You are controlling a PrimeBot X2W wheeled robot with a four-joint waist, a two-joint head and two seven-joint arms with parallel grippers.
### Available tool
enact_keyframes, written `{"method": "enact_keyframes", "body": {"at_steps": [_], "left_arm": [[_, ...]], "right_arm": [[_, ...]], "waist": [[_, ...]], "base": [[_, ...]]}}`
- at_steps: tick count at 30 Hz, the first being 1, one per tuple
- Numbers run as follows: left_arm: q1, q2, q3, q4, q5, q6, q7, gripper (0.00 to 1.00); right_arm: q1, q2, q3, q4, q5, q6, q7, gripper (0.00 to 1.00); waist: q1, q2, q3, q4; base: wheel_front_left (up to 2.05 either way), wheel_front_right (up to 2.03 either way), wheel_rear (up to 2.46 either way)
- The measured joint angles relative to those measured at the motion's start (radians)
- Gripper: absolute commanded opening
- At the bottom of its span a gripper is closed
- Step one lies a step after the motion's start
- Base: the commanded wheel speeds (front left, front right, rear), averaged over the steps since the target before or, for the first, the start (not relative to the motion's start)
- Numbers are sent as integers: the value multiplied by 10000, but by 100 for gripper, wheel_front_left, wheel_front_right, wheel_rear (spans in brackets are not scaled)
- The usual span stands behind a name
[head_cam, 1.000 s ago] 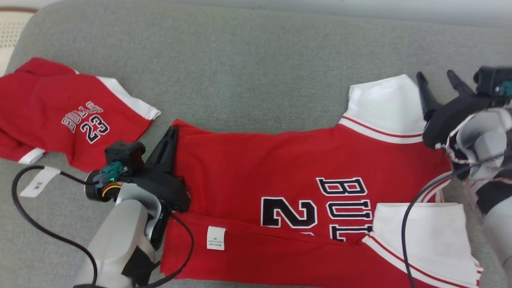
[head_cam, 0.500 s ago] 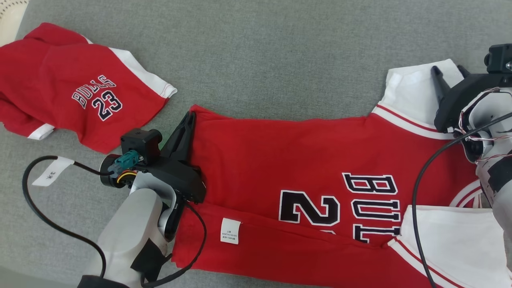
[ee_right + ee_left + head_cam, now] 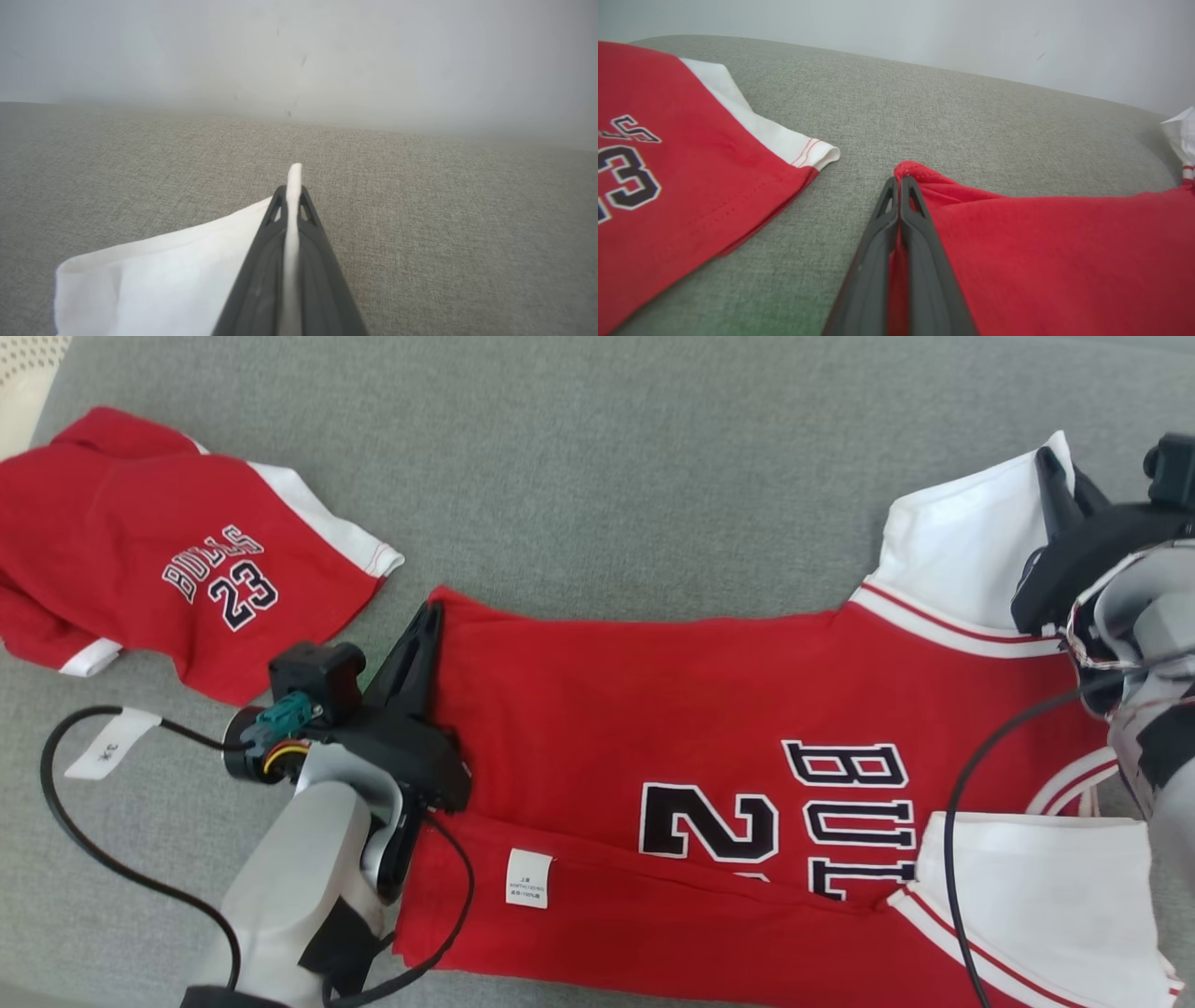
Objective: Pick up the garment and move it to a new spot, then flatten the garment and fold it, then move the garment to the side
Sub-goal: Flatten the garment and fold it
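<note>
Lying spread across the grey cushion (image 3: pixel 607 457), the red Bulls jersey (image 3: pixel 644 700) is soft, light and limp, likely to sag and crease wherever unsupported. The left gripper (image 3: pixel 428 616) is clamped on its red hem corner; the right gripper (image 3: pixel 1053 467) is pinched shut on the edge of its white sleeve (image 3: pixel 952 551). Such widely spaced edge holds should keep it taut. Matching red shorts (image 3: pixel 140 569) lie apart, to the left.
</note>
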Motion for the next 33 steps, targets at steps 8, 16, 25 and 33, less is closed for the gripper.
{"method": "enact_keyframes", "body": {"at_steps": [8,16,25,33], "left_arm": [[492,0,566,196,313,-167,0,0],[1226,0,1081,33,522,-364,0,0],[2121,4,1384,-631,579,-543,0,0],[2717,0,1728,-1436,36,-627,0,0]], "right_arm": [[1151,-466,802,-1381,917,0,-665,0],[2707,-1281,1037,-3371,1499,0,-826,0],[5272,-1526,207,-5304,1482,0,-838,0],[6878,-1287,-278,-5800,1287,0,-838,0]], "waist": [[-1,-1,-609,-241],[-1,-1,-1292,-453],[-2,-1,-1916,-637],[-2,-1,-2436,-707]], "base": [[0,0,0],[0,0,0],[0,0,0],[0,0,0]]}}
